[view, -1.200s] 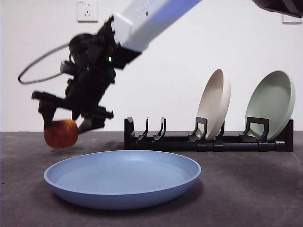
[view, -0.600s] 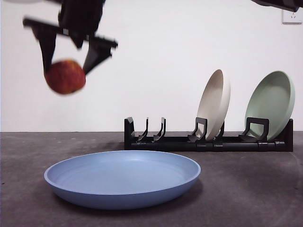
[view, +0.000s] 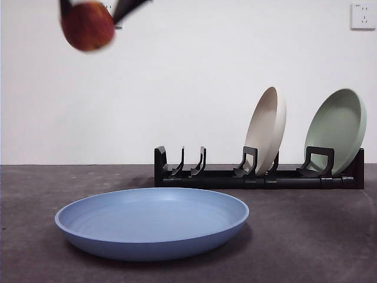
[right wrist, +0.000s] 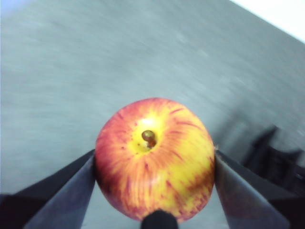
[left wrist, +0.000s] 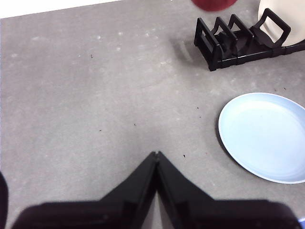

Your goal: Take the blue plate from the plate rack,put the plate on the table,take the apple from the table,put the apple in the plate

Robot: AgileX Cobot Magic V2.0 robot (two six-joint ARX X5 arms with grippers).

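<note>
Right hand (right wrist: 153, 164) clamps apple (right wrist: 155, 157) high above worktop (view: 306, 236) | left hand (left wrist: 156, 155) closed, empty | blue plate (view: 152, 221) flat on worktop

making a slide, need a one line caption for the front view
Right claw carries the apple high above the table, blue plate waiting below.

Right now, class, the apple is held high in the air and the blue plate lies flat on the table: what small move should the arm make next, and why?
Probably carry the apple sideways until it hangs over the blue plate, then lower it. The right gripper is shut on the apple, which sits high and off toward one edge of the plate, so letting go here would likely miss.
</note>
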